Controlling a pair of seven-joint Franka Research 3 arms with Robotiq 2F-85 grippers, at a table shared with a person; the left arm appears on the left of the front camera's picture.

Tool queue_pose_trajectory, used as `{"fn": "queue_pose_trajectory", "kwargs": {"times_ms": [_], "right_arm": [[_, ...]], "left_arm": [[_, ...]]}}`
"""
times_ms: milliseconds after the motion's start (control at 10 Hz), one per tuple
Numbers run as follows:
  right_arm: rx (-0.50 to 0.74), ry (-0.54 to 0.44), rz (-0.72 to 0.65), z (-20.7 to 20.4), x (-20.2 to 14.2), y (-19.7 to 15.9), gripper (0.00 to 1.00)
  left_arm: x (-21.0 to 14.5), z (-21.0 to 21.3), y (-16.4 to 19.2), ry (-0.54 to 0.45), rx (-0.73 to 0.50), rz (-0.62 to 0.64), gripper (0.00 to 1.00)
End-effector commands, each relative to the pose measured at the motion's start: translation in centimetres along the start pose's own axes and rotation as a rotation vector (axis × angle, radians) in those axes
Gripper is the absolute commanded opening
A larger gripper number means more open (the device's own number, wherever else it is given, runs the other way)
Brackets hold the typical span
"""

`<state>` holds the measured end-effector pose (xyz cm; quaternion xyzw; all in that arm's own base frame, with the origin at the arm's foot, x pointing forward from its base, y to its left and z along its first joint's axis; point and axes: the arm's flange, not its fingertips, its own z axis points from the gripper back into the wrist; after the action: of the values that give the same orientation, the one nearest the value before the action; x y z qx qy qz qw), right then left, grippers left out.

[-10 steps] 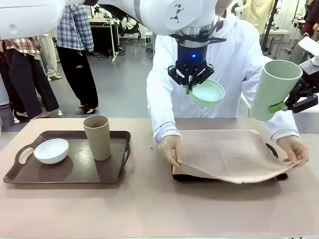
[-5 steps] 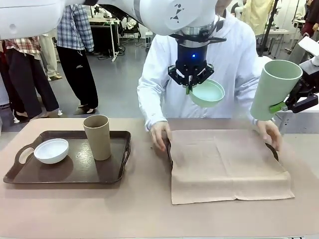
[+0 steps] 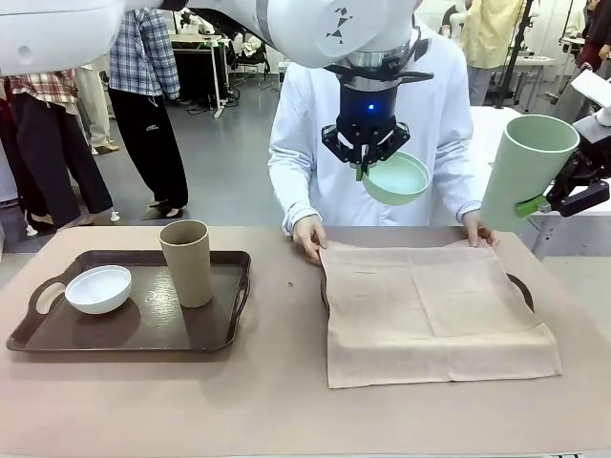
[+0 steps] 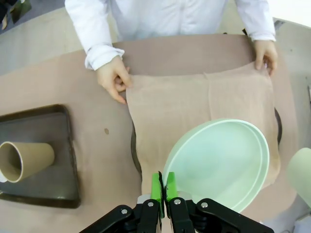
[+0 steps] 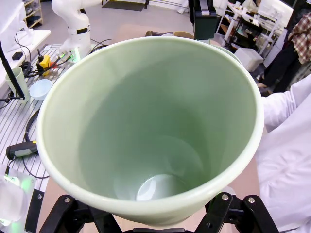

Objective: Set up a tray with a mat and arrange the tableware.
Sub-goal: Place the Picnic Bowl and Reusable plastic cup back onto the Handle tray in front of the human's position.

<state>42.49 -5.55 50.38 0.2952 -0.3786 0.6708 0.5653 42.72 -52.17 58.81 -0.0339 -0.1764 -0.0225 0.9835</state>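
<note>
While the person's hands point(image 3: 308, 236) pin the mat point(image 3: 430, 315) at the right end of the counter point(image 3: 277, 405), I'd wait — left pincer point(image 3: 361, 173) nips the small mint-green bowl point(image 3: 401, 179) by its rim, right pincer point(image 3: 537, 203) clasps the tall mint-green cup point(image 3: 527, 172), both aloft. Then lower them level.

At the left, a tray point(image 3: 143, 322) is carrying a bowl point(image 3: 98, 288) at its left end and a cup point(image 3: 186, 262) beside it. At the right, a mat point(image 3: 430, 315) is covering a second tray point(image 3: 521, 286), a person's hands point(image 3: 308, 235) resting on its far corners. Above it the left gripper point(image 3: 362, 172) is holding a second bowl point(image 3: 398, 178); farther right, the right gripper point(image 3: 535, 203) a second cup point(image 3: 525, 167).
</note>
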Motion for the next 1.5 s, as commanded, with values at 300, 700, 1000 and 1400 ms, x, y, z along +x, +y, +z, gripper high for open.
{"fn": "queue_pose_trajectory", "kwargs": {"times_ms": [300, 700, 1000, 1400], "right_arm": [[-0.004, 0.005, 0.005, 0.0, 0.1, -0.2, 0.64], [-0.004, 0.005, 0.005, 0.0, 0.1, -0.2, 0.64], [0.055, -0.06, 0.022, -1.5, -3.6, -0.9, 0.82], [0.124, -0.078, -0.024, -5.2, -9.0, -1.5, 0.82]], "left_arm": [[0.4, 0.3, 0.0, 0.002, -0.013, -0.007, 0.0], [0.4, 0.3, 0.0, 0.002, -0.013, -0.007, 0.0], [-1.3, -3.3, 0.8, 0.024, -0.084, -0.056, 0.04], [-3.3, -9.5, 1.7, 0.132, -0.08, -0.069, 0.04]]}}
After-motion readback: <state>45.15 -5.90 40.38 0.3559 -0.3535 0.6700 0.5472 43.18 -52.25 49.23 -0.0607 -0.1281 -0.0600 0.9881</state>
